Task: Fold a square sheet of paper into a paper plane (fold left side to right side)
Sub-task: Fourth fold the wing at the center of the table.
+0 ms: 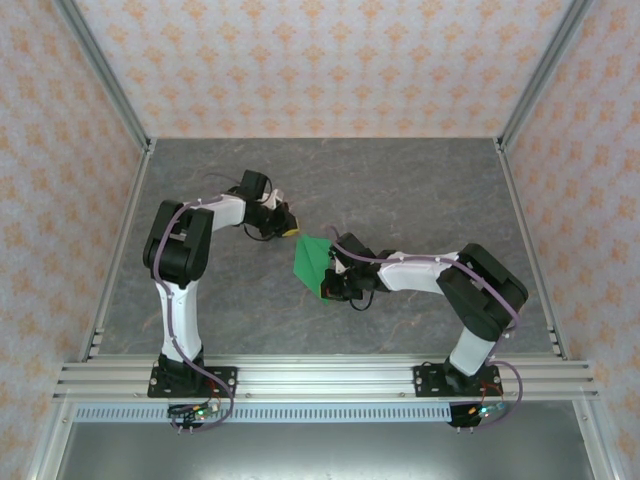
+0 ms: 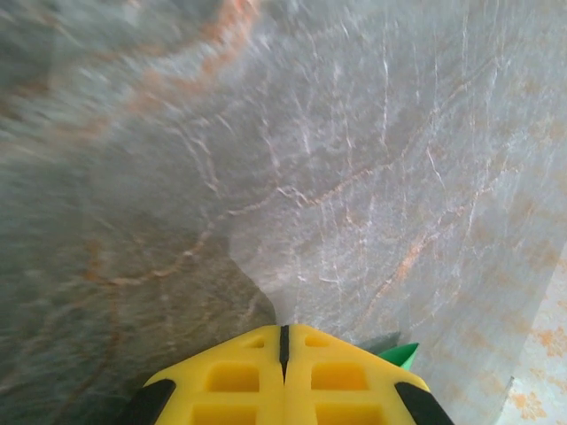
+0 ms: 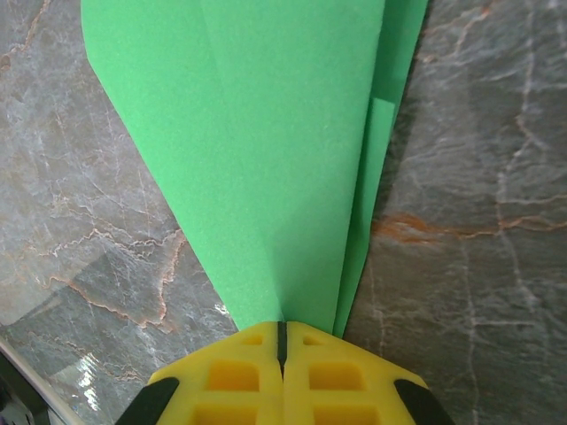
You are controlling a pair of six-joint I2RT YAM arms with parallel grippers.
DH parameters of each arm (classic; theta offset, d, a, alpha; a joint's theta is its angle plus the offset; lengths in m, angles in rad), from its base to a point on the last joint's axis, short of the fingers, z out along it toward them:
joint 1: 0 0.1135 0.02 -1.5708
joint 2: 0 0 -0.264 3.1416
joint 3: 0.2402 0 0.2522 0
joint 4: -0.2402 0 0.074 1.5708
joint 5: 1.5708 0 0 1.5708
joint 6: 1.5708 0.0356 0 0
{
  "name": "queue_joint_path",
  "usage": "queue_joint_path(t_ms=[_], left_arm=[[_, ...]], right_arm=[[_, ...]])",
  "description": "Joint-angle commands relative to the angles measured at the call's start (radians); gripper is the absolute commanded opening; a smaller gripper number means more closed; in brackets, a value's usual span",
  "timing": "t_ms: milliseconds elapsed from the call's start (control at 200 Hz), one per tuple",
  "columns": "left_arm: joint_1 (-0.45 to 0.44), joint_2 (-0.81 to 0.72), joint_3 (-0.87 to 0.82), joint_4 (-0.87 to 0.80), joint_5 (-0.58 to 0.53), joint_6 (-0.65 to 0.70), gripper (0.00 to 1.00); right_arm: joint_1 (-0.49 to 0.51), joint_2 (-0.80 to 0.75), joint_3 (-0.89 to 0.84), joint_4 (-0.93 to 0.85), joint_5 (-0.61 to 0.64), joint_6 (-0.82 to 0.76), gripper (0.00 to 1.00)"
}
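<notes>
Even light, soft shadow beside the paper (image 3: pixel 266 133)

The folded green paper sheet (image 3: pixel 266 159) looks matt, smooth; marbled worktop (image 3: pixel 496 221) shows a sheen; right tool (image 3: pixel 282 341) is yellow plastic.

Grey marble table (image 1: pixel 400 190), floral-papered walls (image 1: pixel 320 60)

Grey marbled table (image 1: pixel 400 190), orange-patterned walls (image 1: pixel 320 60)
</notes>
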Motion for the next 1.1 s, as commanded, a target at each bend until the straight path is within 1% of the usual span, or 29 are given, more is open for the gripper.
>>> queue_joint_path(t_ms=[0, 45, 85, 200, 290, 385, 550, 575, 886, 1096], left_arm=[[0.032, -0.131, -0.026, 0.021, -0.057, 0.014, 0.03], [0.020, -0.165, -0.069, 0.052, -0.042, -0.005, 0.03], [0.004, -0.223, -0.105, 0.070, -0.036, -0.014, 0.03], [-0.084, -0.286, -0.188, 0.121, -0.035, -0.045, 0.03], [-0.143, -0.283, -0.214, 0.157, -0.043, -0.069, 0.03], [-0.174, -0.243, -0.214, 0.181, -0.048, -0.084, 0.03], [-0.181, -0.178, -0.207, 0.220, -0.042, -0.104, 0.03], [-0.181, -0.145, -0.204, 0.217, -0.044, -0.099, 0.03], [-0.181, -0.061, -0.210, 0.184, -0.116, -0.081, 0.01], [-0.177, -0.033, -0.227, 0.185, -0.160, -0.090, 0.00]], right_arm=[[0.008, 0.039, -0.051, -0.204, 0.020, -0.013, 0.00], [0.008, 0.041, -0.046, -0.206, 0.023, -0.014, 0.00], [0.008, 0.044, -0.042, -0.205, 0.025, -0.014, 0.00], [0.008, 0.045, -0.040, -0.203, 0.029, -0.013, 0.00], [0.008, 0.043, -0.040, -0.199, 0.030, -0.013, 0.00], [0.008, 0.040, -0.039, -0.199, 0.030, -0.013, 0.00], [0.008, 0.037, -0.039, -0.193, 0.028, -0.011, 0.00], [0.008, 0.037, -0.040, -0.192, 0.028, -0.011, 0.00], [0.011, -0.001, -0.068, -0.179, 0.002, -0.007, 0.00], [0.036, -0.039, -0.108, -0.181, -0.022, 0.009, 0.00]])
